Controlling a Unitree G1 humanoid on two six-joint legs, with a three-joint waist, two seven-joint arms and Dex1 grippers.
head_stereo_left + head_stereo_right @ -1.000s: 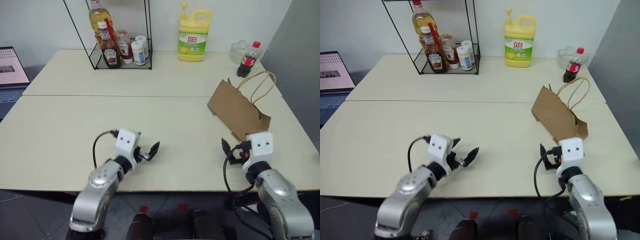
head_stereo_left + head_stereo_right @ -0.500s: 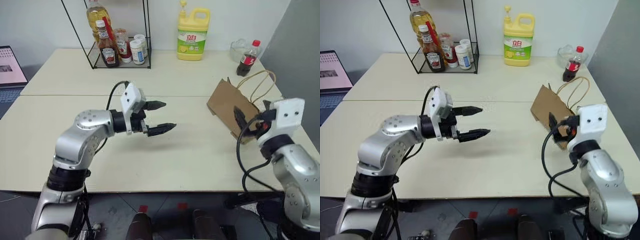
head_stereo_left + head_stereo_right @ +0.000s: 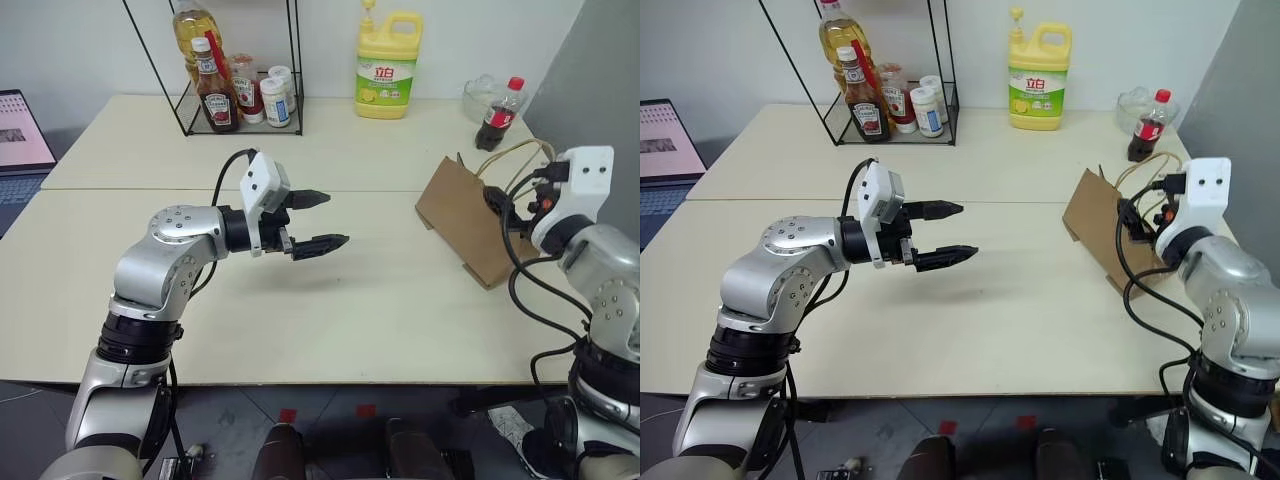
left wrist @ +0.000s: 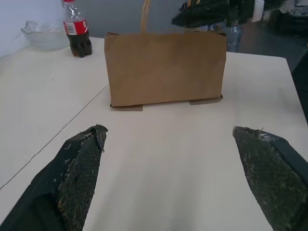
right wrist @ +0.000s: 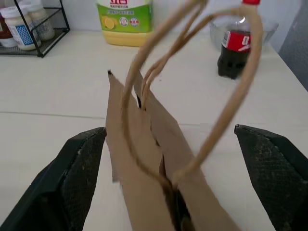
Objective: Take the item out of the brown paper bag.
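At the far left edge a laptop [image 3: 20, 135] sits with its screen lit. Right of it, at the far side of the cream table [image 3: 200, 330], a black wire rack [image 3: 240, 100] holds an oil bottle [image 3: 193, 30], a ketchup bottle [image 3: 217, 95] and small jars [image 3: 270, 97]. The left gripper [image 3: 318, 220] hangs above the middle of the table, pointing right toward the bag; its two black fingers [image 4: 79, 166] are spread wide with nothing between them. Farther right, at the far edge, stands a yellow detergent jug [image 3: 387, 65]. Beyond it are a clear glass bowl [image 3: 478, 95] and a cola bottle [image 3: 498, 115] with a red cap.

The brown paper bag [image 3: 465, 225] stands upright on the right part of the table, well apart from the left gripper, its flat side facing that gripper and its tan cord handles [image 5: 192, 72] rising in loops above the top. The mouth looks pressed nearly flat, a narrow dark slit between the sides. The item is probably inside, since nothing of it can be made out through that slit.

The right gripper [image 3: 500, 205] is at the bag's top on the near right side, just by the handles. Its fingers [image 5: 79, 168] stand wide apart on either side of the bag's upper edge and the handle loops, gripping nothing.
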